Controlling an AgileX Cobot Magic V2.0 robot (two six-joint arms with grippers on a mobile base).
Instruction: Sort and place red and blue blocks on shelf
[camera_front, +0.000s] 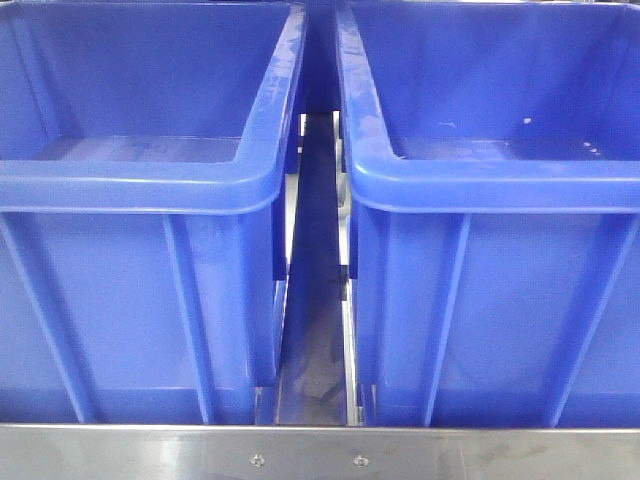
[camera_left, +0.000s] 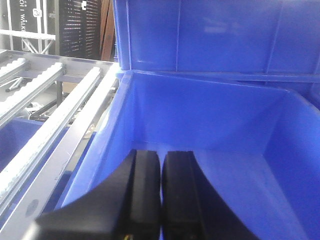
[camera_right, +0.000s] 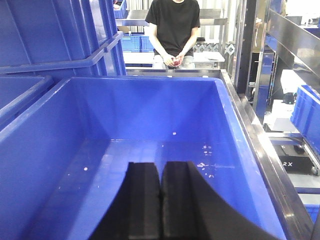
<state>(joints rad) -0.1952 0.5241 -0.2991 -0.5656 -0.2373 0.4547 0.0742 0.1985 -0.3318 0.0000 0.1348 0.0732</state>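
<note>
The red and blue blocks are out of view in all three views. The shelf shows as a flat screwed front rail (camera_front: 310, 455) below two big blue bins, and as grey roller tracks (camera_left: 45, 107) in the left wrist view. My left gripper (camera_left: 161, 156) is shut and empty, hanging above the inside of a blue bin (camera_left: 225, 125). My right gripper (camera_right: 161, 167) is shut and empty too, hovering over the floor of another blue bin (camera_right: 150, 115). Neither arm appears in the front view.
The left bin (camera_front: 140, 180) and the right bin (camera_front: 500, 180) stand side by side with a narrow gap (camera_front: 315, 300) between them. More blue bins (camera_right: 55, 35) are stacked behind. A person in a black shirt (camera_right: 174, 30) stands beyond the right bin.
</note>
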